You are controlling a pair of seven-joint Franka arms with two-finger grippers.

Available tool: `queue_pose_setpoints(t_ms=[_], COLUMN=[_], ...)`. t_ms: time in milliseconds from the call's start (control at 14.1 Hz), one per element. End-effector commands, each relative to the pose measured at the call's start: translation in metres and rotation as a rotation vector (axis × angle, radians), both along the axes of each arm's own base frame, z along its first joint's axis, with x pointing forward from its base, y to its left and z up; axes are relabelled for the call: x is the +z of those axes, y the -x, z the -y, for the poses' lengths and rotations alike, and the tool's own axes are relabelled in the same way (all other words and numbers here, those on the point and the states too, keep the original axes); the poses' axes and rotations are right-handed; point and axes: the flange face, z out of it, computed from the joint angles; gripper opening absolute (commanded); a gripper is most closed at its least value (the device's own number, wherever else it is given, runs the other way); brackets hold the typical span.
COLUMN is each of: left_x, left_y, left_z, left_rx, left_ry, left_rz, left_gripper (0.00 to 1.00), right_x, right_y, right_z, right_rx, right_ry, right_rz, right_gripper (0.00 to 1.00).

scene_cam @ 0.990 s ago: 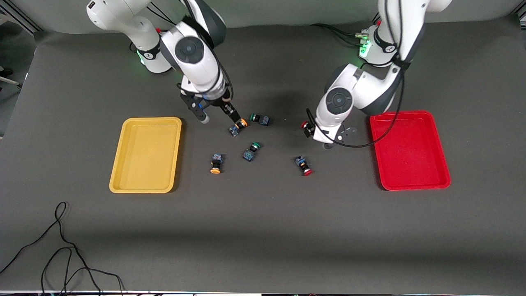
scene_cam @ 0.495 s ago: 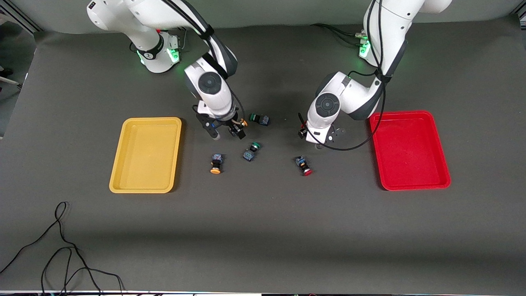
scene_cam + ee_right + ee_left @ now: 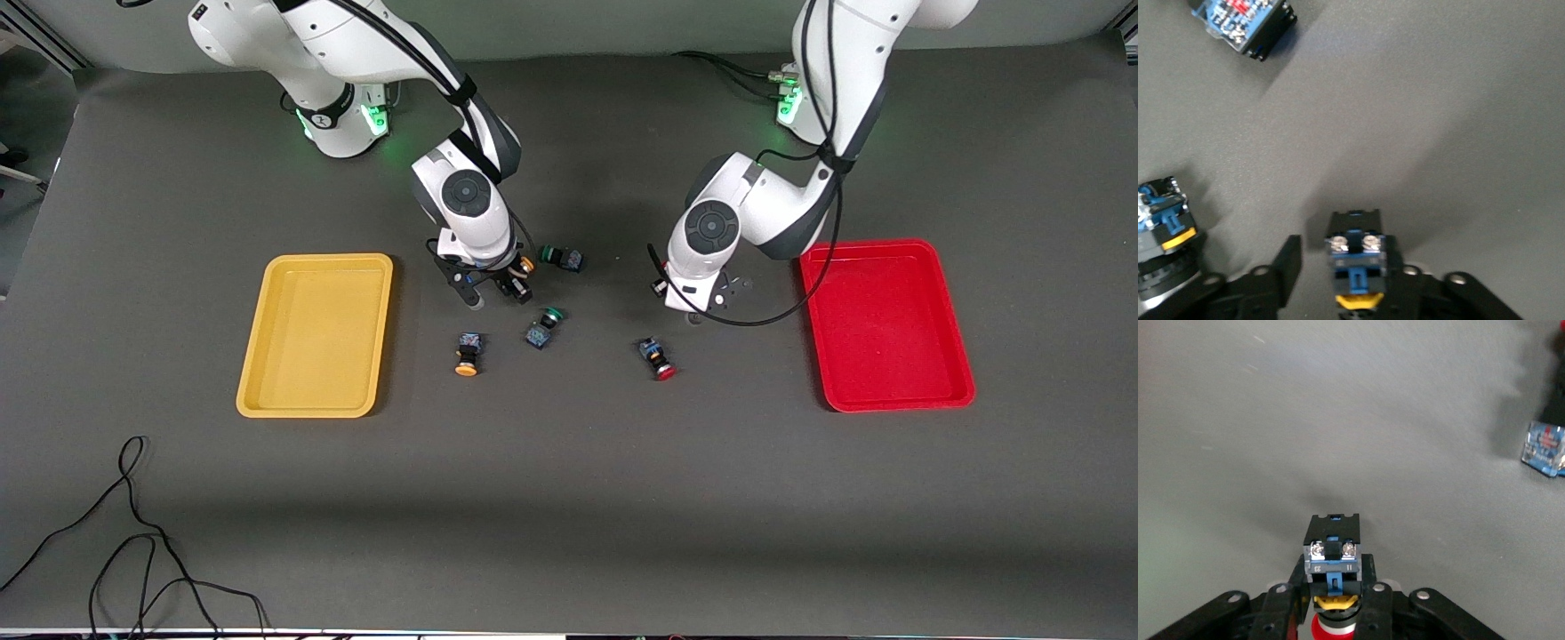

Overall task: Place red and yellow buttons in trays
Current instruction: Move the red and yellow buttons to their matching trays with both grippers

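My right gripper (image 3: 496,293) is low over the table beside the yellow tray (image 3: 267,356). Its jaws stand open round an orange-yellow-capped button (image 3: 526,265). In the right wrist view the gripper (image 3: 1345,252) has one finger against that button (image 3: 1355,233) and the other a gap away. My left gripper (image 3: 677,300) is low between the buttons and the red tray (image 3: 956,347). In the left wrist view it (image 3: 1333,570) is shut on a red-capped button (image 3: 1331,533). A second yellow button (image 3: 467,353) and a second red button (image 3: 658,358) lie nearer the front camera. Both trays are empty.
Two green-capped switches (image 3: 562,258) (image 3: 542,327) lie close to the right gripper. The right wrist view shows two other switches (image 3: 1245,23) (image 3: 1161,227), and the left wrist view shows one (image 3: 1543,448). A black cable (image 3: 133,533) lies at the front corner.
The right arm has come down and set its jaws round the orange-yellow button. The left hand has dropped lower over the red button, whose cap still shows a little in the front view.
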Motion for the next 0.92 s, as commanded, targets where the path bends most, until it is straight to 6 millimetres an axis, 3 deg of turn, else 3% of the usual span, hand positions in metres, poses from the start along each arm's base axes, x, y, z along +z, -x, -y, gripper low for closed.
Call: queue_pose_setpoints(t_ms=[0, 141, 212, 283, 495, 566, 707, 778, 848], left_x=[0.063, 0.086, 0.087, 0.079, 0.057, 0.042, 0.013, 0.002, -0.005], left_y=[-0.024, -0.041, -0.048, -0.048, -0.047, -0.04, -0.019, -0.011, -0.006], left_z=[-0.053, -0.119, -0.151, -0.18, -0.264, -0.29, -0.323, -0.324, -0.323], left_rx=[-0.091, -0.191, -0.235, -0.269, -0.347, -0.376, -0.403, -0.404, -0.407], left_ry=[-0.013, -0.009, -0.039, -0.064, -0.003, 0.029, 0.066, 0.069, 0.071], left_rz=[-0.058, -0.109, -0.123, -0.137, -0.146, -0.128, -0.068, -0.036, -0.018], left_gripper=[0.0, 0.0, 0.0, 0.0, 0.0, 0.0, 0.0, 0.02, 0.13], right_x=[0.01, 0.034, 0.058, 0.086, 0.179, 0.208, 0.259, 0.279, 0.296], right_y=[-0.002, -0.008, -0.016, -0.024, -0.058, -0.068, -0.087, -0.095, -0.104], right_z=[-0.005, -0.01, -0.016, -0.021, -0.01, 0.004, 0.044, 0.07, 0.099], right_rx=[-0.007, -0.001, 0.004, 0.02, 0.129, 0.206, 0.313, 0.384, 0.46], right_ry=[-0.007, 0.002, 0.015, 0.031, 0.055, 0.045, 0.015, -0.004, -0.025], right_rz=[0.004, -0.02, -0.053, -0.088, -0.162, -0.169, -0.156, -0.152, -0.143], right_gripper=[0.07, 0.07, 0.07, 0.07, 0.07, 0.07, 0.07, 0.07, 0.07])
